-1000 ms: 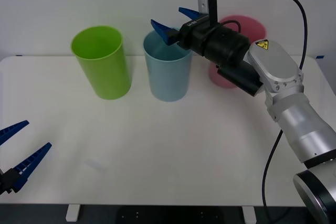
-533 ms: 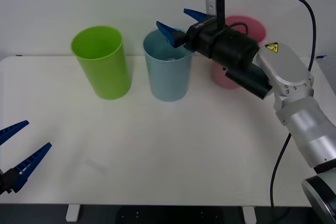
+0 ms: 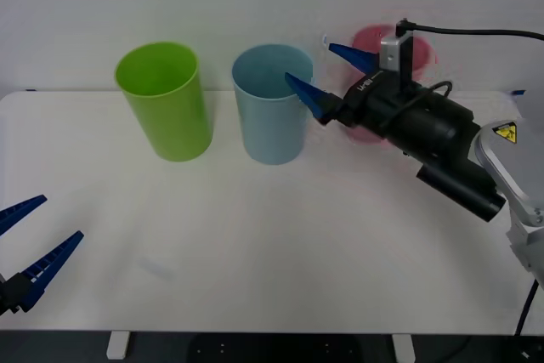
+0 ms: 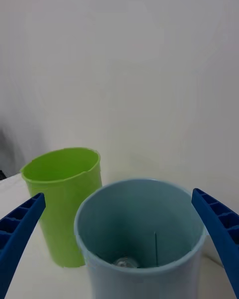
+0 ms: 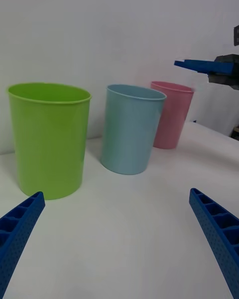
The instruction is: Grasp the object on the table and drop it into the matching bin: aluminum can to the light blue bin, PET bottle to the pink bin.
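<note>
- Front view: the right gripper (image 3: 333,74) has pulled back from over the light blue bin (image 3: 272,104) since the earlier frames; it now hangs just beside the bin's rim, fingers spread and empty. The pink bin (image 3: 371,40) sits behind that gripper, mostly hidden by the arm. The left gripper (image 3: 30,240) stays parked well above the table (image 3: 255,235), fingers apart.
- Right wrist view: the aluminum can (image 4: 125,263) lies at the bottom of the light blue bin (image 4: 142,229), between the spread fingers (image 4: 20,229); only its shiny top shows. A lime green bin (image 4: 62,199) stands beside.
- Left wrist view: all three bins stand beyond the open left gripper (image 5: 119,234); the right gripper (image 5: 206,67) shows above the pink bin (image 5: 172,112), cut off by the edge.
</note>
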Action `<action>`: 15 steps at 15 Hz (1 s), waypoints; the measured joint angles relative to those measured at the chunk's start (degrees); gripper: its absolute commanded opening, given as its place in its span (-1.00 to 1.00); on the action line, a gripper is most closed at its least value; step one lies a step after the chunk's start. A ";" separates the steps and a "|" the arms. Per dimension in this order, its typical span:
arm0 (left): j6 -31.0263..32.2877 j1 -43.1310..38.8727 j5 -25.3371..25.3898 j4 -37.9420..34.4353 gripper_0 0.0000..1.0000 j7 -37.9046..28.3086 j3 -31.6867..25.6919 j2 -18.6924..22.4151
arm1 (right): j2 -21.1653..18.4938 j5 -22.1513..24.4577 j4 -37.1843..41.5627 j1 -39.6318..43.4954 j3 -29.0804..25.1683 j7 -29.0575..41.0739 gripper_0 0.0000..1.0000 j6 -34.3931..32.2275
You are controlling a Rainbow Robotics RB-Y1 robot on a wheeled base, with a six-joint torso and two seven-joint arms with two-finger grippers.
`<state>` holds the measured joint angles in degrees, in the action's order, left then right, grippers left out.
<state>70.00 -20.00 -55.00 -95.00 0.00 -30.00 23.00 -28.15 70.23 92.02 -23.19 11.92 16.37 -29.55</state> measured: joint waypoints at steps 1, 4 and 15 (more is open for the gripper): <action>0.00 0.00 0.00 0.00 1.00 0.00 0.00 0.00 | -1.47 -0.73 2.37 2.38 -0.17 -0.26 1.00 -0.15; 0.00 0.00 0.00 0.00 1.00 0.00 0.00 0.00 | -5.12 -1.90 8.79 10.76 -3.70 -1.28 1.00 -4.15; 0.00 0.00 0.00 0.00 1.00 0.00 0.00 0.00 | -6.40 -3.66 13.42 33.34 -24.45 -14.24 1.00 -25.33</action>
<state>70.00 -20.00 -55.00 -95.00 0.00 -30.00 23.00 -34.55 66.57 105.43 10.15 -12.52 2.13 -54.88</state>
